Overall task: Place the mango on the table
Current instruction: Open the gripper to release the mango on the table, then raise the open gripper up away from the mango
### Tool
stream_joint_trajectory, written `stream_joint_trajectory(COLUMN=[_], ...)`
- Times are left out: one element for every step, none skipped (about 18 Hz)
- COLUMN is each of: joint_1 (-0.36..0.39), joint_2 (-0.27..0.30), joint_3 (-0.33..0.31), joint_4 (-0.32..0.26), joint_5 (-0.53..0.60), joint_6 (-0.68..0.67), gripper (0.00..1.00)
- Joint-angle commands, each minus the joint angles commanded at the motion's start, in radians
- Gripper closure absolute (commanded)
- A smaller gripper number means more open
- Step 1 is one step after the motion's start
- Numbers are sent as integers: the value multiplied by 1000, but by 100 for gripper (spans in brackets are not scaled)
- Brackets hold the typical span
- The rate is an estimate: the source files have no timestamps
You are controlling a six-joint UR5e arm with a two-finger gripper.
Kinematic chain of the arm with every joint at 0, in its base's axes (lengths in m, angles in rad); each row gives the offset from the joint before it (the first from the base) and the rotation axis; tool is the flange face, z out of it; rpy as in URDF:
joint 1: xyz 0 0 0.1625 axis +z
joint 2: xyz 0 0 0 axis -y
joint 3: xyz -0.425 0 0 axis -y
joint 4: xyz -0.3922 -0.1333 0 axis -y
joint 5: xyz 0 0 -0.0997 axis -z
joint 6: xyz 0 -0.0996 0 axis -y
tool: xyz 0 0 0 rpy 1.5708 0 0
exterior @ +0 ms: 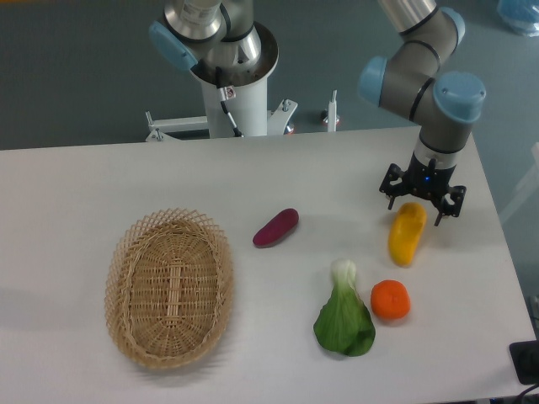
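The mango (pixel 405 237), elongated and yellow-orange, lies on the white table (pixel 101 185) at the right side. My gripper (pixel 418 209) hangs straight down over the mango's far end. Its dark fingers stand spread on either side of that end, wider than the fruit, so the jaws are open and not clamped on it. The mango's near end points toward the front edge and appears to rest on the tabletop.
A round orange (pixel 391 300) and a green leafy vegetable (pixel 344 320) lie just in front of the mango. A purple sweet potato (pixel 275 227) lies mid-table. An oval wicker basket (pixel 168 289) stands at the left. The table's right edge is close to the gripper.
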Motion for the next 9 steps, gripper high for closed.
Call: stream_joint_trajectory(joint_1=[5, 11, 18, 21, 20, 21, 21, 21, 25], joint_2=[6, 21, 34, 37, 40, 45, 54, 58, 58], joint_3=[3, 5, 6, 12, 35, 41, 49, 63, 75], joint_4=[0, -2, -3, -6, -18, -31, -40, -60, -83], joint_5=[9, 20, 26, 29, 37, 49, 63, 83, 92], joint_6=[2, 3, 9, 20, 35, 52, 76, 113, 135], gripper=[0, 0, 0, 0, 0, 0, 0, 0, 0])
